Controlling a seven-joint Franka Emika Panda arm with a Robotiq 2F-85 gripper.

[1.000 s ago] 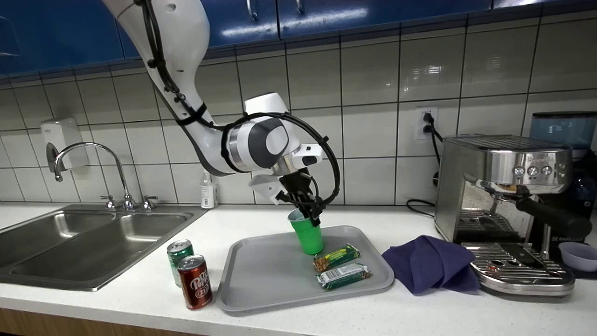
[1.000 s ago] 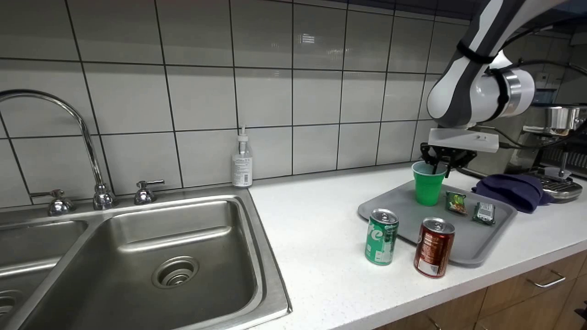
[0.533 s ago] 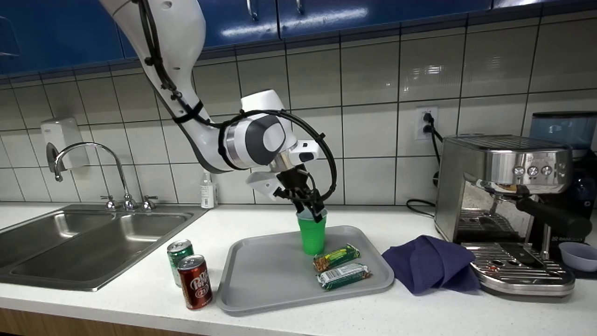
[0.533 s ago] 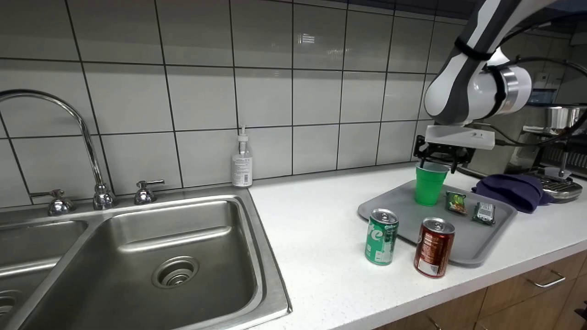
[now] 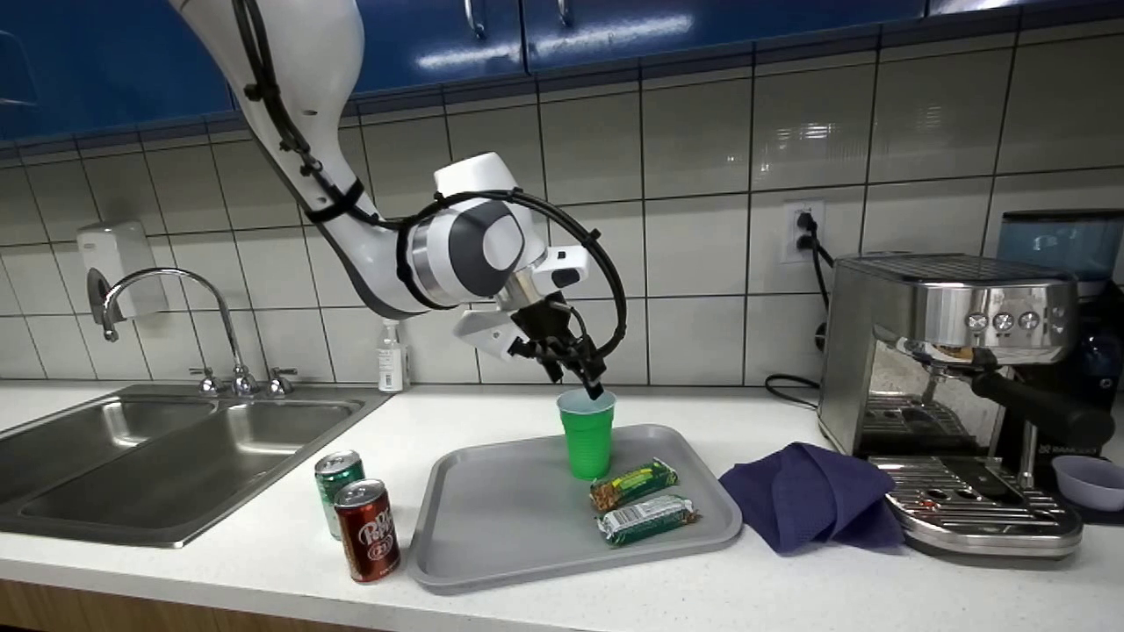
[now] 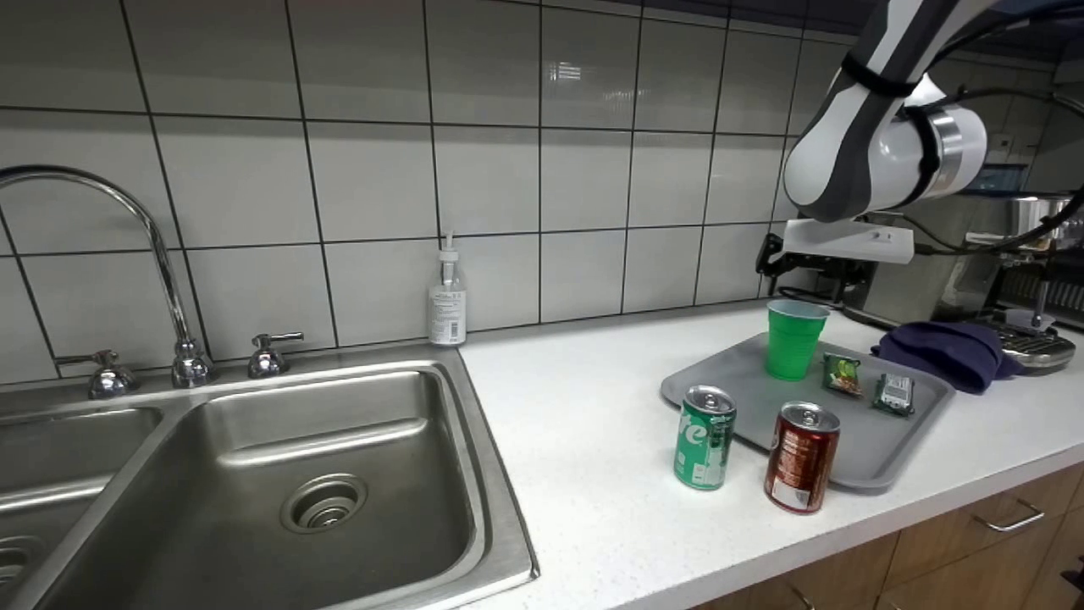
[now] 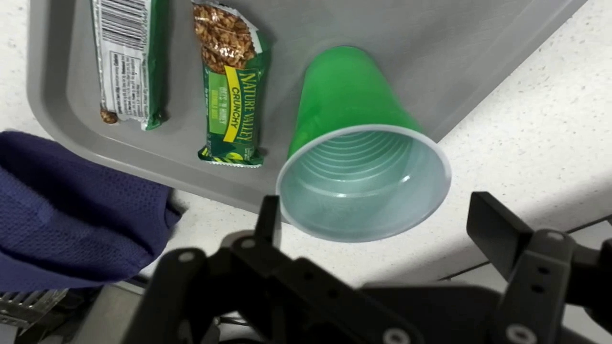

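My gripper (image 7: pixel 375 203) stands wide open with nothing held, just above the rim of a green plastic cup (image 7: pixel 351 91). In the wrist view the cup's pale mouth appears between the fingers (image 7: pixel 267 217), the left one close to its rim and the right one well apart. Both exterior views show the cup (image 5: pixel 587 443) upright near the back of a grey tray (image 5: pixel 505 518), below the gripper. Two green-wrapped granola bars lie beside it on the tray: one bar (image 7: pixel 234 110) is face up, the other bar (image 7: pixel 125 62) shows its barcode.
A green can (image 6: pixel 705 440) and a red Dr Pepper can (image 5: pixel 367 535) stand by the tray. Across from them lies a purple cloth (image 5: pixel 808 496), beside a steel espresso machine (image 5: pixel 948 307). A sink (image 6: pixel 279 474) and a pump bottle (image 6: pixel 447 296) are farther along the counter.
The cup, tilted a second ago with the gripper's fingers at its rim, now stands upright. My gripper has opened wider and risen off it, drifting slightly back toward the sink side.
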